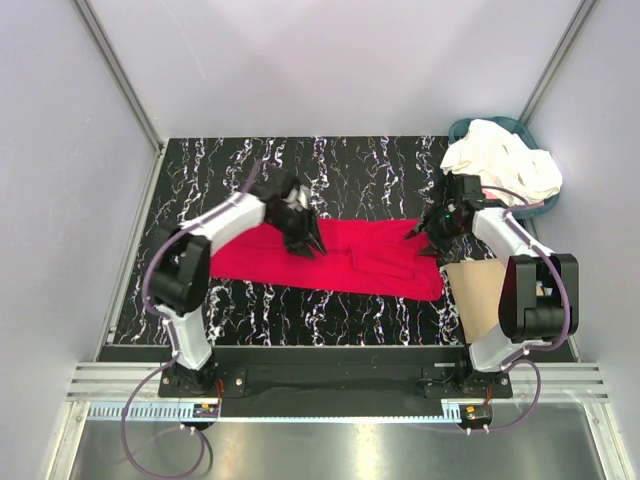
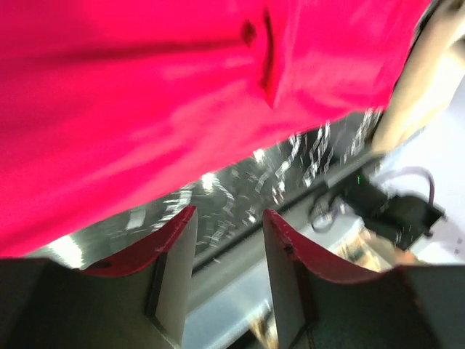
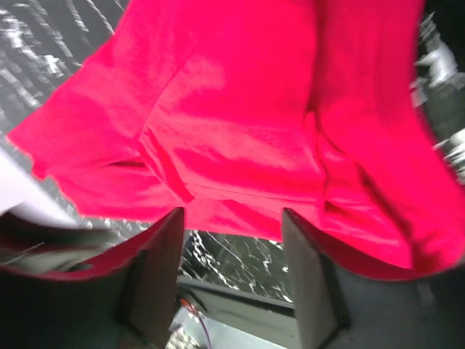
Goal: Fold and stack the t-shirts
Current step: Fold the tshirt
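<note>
**Speaker 1:** While both arms reach out over the dark marbled table (image 1: 350, 160), where does the red t-shirt (image 1: 370, 265) lie?

**Speaker 2:** It lies flat across the middle of the table as a long band. One end is under the left arm, and the other touches the cardboard sheet (image 1: 480, 290) on the right. A sleeve-shaped fold shows near its centre.

**Speaker 1:** And the left gripper (image 1: 305, 243)?

**Speaker 2:** It hangs over the shirt, left of centre, pointing down. Its wrist camera shows the jaws parted about halfway with nothing between them. Only marbled tabletop and the shirt's hem show through the gap. That view is blurred, so whether the tips brush the cloth cannot be told.

**Speaker 1:** Does the right gripper (image 1: 425, 238) hold anything?

**Speaker 2:** No. It sits at the shirt's far right corner with its jaws well apart and empty. In its wrist view red cloth fills the space beyond the tips, creased into a few soft ridges.

**Speaker 1:** What of the other shirts?

**Speaker 2:** The cream-white t-shirts (image 1: 500, 160) are heaped loosely in the teal basket (image 1: 462, 127) at the far right corner. They spill over its rim, just beyond the right arm. They are well apart from the red one, and neither gripper touches them.
</note>
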Motion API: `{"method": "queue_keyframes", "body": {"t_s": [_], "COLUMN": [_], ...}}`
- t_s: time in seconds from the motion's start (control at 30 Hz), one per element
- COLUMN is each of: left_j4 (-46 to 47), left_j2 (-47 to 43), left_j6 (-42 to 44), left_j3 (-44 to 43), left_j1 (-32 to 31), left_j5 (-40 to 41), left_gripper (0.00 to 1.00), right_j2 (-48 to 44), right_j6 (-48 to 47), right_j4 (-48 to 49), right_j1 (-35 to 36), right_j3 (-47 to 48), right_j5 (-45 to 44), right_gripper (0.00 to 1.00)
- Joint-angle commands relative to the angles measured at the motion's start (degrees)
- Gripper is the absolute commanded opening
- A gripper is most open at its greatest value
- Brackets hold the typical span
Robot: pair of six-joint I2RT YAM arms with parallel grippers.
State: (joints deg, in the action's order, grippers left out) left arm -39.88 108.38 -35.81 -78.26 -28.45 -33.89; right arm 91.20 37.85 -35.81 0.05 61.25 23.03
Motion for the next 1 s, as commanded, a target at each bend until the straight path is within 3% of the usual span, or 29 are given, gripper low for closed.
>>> {"method": "queue_keyframes", "body": {"t_s": [0.0, 0.2, 0.43, 0.6, 0.77, 0.97], "left_j4": [-2.2, -3.5, -3.5, -4.4, -4.6, -2.4], "left_j2": [-7.3, -2.3, 5.8, 6.7, 5.5, 2.8], "left_j6": [7.4, 13.7, 13.8, 12.0, 9.4, 6.7], "left_j3": [0.3, -2.9, -5.5, -3.0, 4.9, 13.7], "left_j1": [8.1, 17.3, 23.3, 26.6, 28.4, 28.4], "left_j5": [9.0, 17.4, 18.5, 19.3, 15.8, 10.0], "left_gripper": [0.46, 0.52, 0.52, 0.52, 0.52, 0.52], "right_j2": [-1.3, 1.9, 11.4, 19.8, 26.5, 34.6], "right_j6": [12.4, 20.3, 22.4, 19.6, 14.5, -0.3], "right_j4": [0.1, 1.4, 1.2, 1.0, 0.6, -1.0], "right_j1": [6.7, 10.5, 13.5, 17.2, 18.3, 18.1], "right_j3": [-0.4, 0.4, 4.8, 9.7, 16.3, 35.0], "right_j5": [-11.0, -22.0, -28.4, -30.8, -33.1, -39.3], "right_gripper": [0.64, 0.7, 0.75, 0.76, 0.79, 0.82]}}
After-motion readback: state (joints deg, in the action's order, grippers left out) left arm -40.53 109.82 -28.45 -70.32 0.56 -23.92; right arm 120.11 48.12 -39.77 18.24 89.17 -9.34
